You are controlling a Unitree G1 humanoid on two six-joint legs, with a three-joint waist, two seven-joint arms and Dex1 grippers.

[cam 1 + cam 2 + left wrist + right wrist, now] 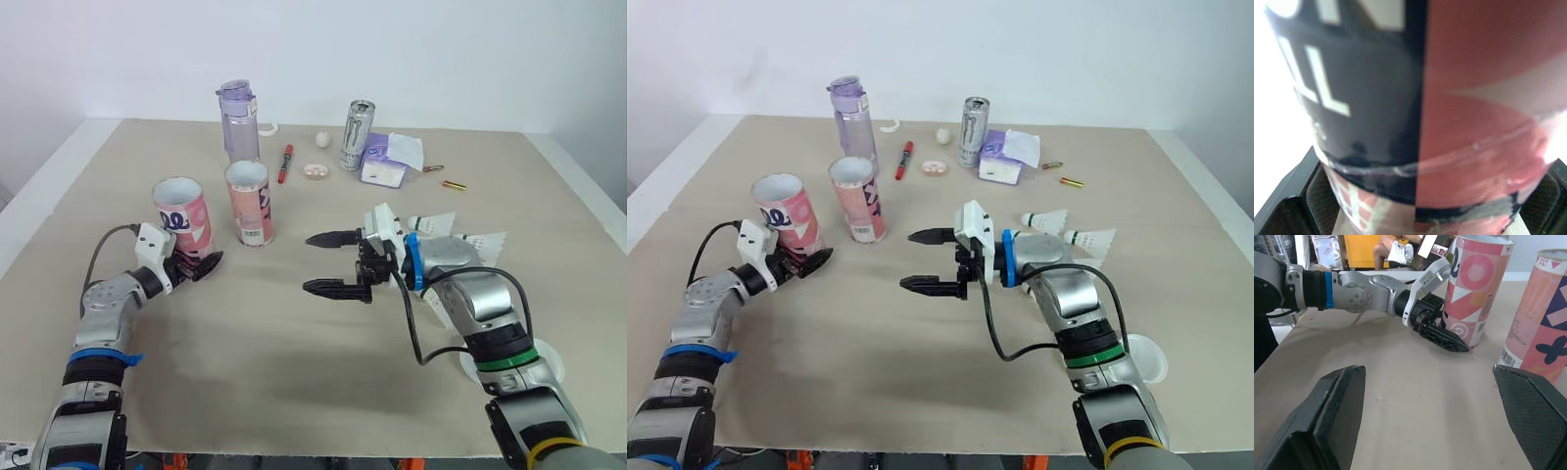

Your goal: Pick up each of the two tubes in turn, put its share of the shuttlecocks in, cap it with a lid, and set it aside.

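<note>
Two uncapped tubes, contents unseen: left tube (182, 217) pinched by left gripper (203, 264), right tube (249, 206) free, right gripper (308, 262) spread.

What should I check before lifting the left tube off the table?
1. Left gripper placed at the base of the left tube: ok.
2. Firm hold on that tube: cannot tell.
3. The left tube upright with its mouth open: ok.
4. Right gripper free, fingers open and empty: ok.
5. Second tube standing apart from the left tube, out of the way of a lift: ok.
6. Shuttlecocks and a lid lying ready on the robot's right side: ok.
</note>
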